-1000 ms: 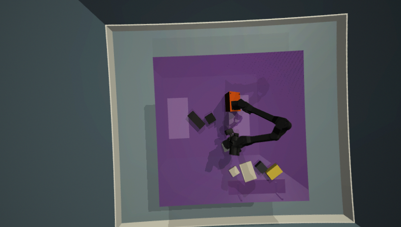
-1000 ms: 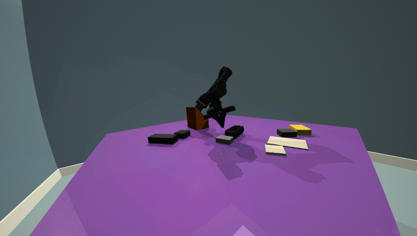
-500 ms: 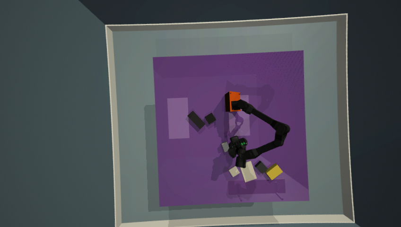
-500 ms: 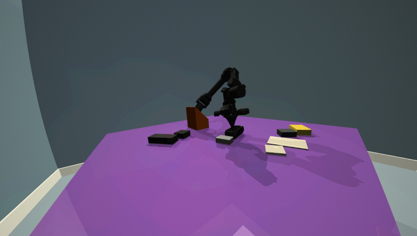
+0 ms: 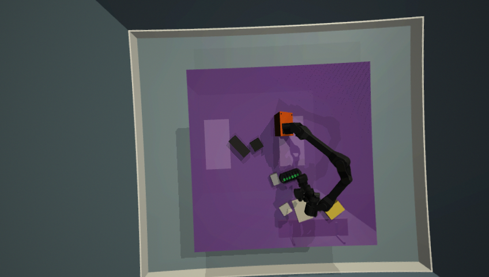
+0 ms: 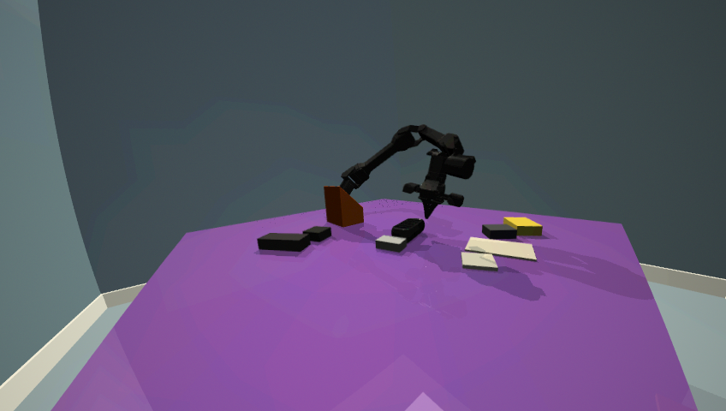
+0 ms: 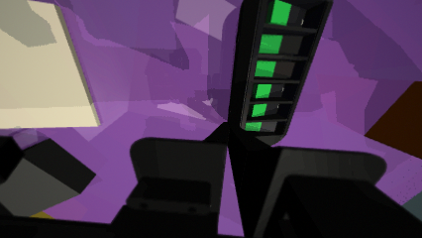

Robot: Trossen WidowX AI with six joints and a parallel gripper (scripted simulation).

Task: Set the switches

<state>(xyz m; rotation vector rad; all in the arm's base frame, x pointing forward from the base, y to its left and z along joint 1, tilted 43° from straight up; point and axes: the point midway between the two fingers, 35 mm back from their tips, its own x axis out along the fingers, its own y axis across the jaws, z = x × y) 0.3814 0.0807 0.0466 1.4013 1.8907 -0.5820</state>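
The dark grey controller unit [image 5: 290,175] [image 6: 407,229] [image 7: 265,68] sits on its base, top up. Its six switches show in the wrist view, green ends in a row on the left and dark ends on the right. I cannot tell reliably which ends are pressed. Its label is hidden underneath. My gripper [image 5: 301,176] [image 6: 426,217] [image 7: 227,127] is shut and empty, pointing down. Its tips are by the unit's end farther from the pale grey block, a little above bench level in the exterior view. Contact is not visible.
A pale grey block [image 5: 274,179] [image 6: 391,241] lies at the unit's other end. Cream plates [image 5: 285,209] [image 6: 502,247], a dark block [image 6: 499,231] and a yellow block [image 5: 335,210] [image 6: 523,224] lie nearby. An orange wedge [image 5: 286,118] [image 6: 343,205] stands at the arm's base; black blocks [image 5: 239,146] [image 6: 317,234] lie beyond.
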